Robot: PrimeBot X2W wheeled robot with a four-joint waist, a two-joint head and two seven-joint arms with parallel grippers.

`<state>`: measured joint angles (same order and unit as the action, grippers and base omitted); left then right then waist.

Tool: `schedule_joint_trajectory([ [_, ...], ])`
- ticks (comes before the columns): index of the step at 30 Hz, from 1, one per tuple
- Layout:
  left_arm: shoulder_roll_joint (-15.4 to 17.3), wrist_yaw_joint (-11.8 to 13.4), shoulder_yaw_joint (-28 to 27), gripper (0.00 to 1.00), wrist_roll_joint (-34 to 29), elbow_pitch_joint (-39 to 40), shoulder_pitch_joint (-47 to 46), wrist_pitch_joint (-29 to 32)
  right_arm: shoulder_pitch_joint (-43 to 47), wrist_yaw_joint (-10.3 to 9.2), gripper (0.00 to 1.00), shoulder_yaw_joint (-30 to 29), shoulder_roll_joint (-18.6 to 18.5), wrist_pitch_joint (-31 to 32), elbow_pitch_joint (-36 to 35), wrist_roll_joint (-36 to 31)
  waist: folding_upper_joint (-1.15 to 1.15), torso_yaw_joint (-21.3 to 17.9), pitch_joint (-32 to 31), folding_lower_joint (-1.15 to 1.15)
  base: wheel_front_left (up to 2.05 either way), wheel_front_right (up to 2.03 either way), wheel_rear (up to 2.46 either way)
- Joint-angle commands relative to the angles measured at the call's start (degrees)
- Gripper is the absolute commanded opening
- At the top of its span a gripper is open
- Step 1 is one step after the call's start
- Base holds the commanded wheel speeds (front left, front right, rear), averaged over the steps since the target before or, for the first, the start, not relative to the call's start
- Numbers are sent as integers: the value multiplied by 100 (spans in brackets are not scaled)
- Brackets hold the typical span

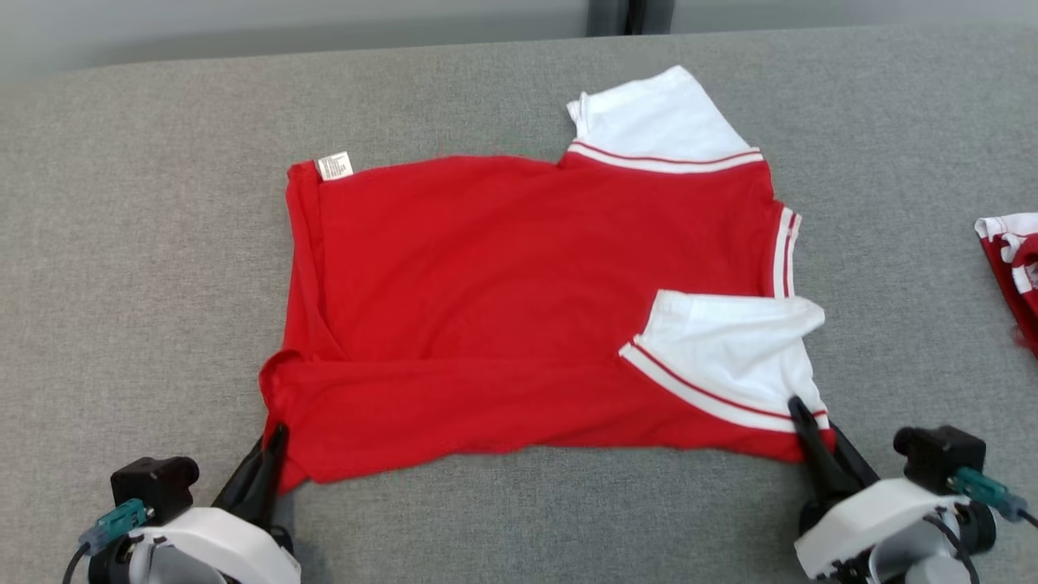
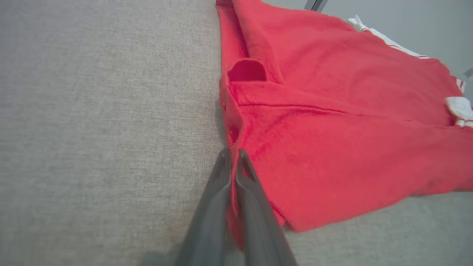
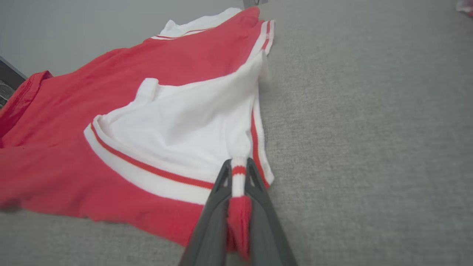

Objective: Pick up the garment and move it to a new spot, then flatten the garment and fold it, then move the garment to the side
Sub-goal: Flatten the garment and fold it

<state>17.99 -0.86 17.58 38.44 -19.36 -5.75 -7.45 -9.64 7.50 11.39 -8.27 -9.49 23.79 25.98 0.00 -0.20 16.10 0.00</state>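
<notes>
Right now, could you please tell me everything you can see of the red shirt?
The shirt is soft red knit with two white sleeves, red-striped trim and a white label at its far left corner. It lies spread on the grey table, its near edge folded over. The left fingers pinch its near left corner, the right fingers its near right corner.

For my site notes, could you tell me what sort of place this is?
Probably a garment-folding test station: a wide grey fabric-covered table, a bare grey wall behind, a red-and-white shirt spread out, and another red-and-white garment at the table's right edge.
</notes>
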Motion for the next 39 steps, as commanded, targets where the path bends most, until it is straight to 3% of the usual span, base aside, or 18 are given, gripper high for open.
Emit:
schedule_joint_trajectory([
  [1, 134, 74, -23, 0, 29, 193, 141, 133, 216, -2, 0, -64, -70, 103, -150, 44, 0, 10, -59, 0, 0, 0, 0],
  [10, 534, 554, -82, 0, 120, 1530, 962, 847, 1271, -1, 0, -430, 55, 799, -1347, -70, 0, 6, -214, 0, 0, 0, 0],
  [11, 539, 585, -64, 0, 141, 1604, 1014, 920, 1314, -1, 12, -465, 74, 848, -1422, -88, 0, -2, -212, 0, 0, 0, 0],
  [12, 543, 608, -47, 25, 146, 1670, 1052, 961, 1342, -1, 46, -492, 80, 903, -1476, -147, 0, -10, -209, 0, 0, 0, 0],
  [13, 530, 655, -61, 95, 146, 1730, 1063, 950, 1349, -1, 100, -526, 110, 925, -1531, -191, 0, -19, -207, 0, 0, 0, 0],
  [14, 520, 673, -54, 100, 138, 1767, 1071, 956, 1338, -1, 100, -578, 146, 917, -1582, -229, 0, -25, -207, 0, 0, 0, 0],
  [19, 391, 907, -267, 100, -58, 2022, 918, 430, 1160, -1, 100, -920, 200, 671, -1955, -552, 0, -38, -213, 0, 0, 0, 0],
  [24, 465, 1109, -362, 100, -535, 2242, 605, -111, 841, -1, 100, -1362, 272, 326, -2456, -1016, 0, -17, -266, 0, 0, 0, 0],
  [28, 551, 1201, -354, 100, -851, 2286, 318, -309, 591, -1, 100, -1472, 290, 399, -2724, -1287, 0, 16, -313, 0, 0, 0, 0],
  [39, 551, 1068, -231, 100, -866, 2227, -226, -204, 509, -1, 100, -1447, 365, 548, -2900, -1378, 0, 52, -182, 0, 0, 0, 0],
])
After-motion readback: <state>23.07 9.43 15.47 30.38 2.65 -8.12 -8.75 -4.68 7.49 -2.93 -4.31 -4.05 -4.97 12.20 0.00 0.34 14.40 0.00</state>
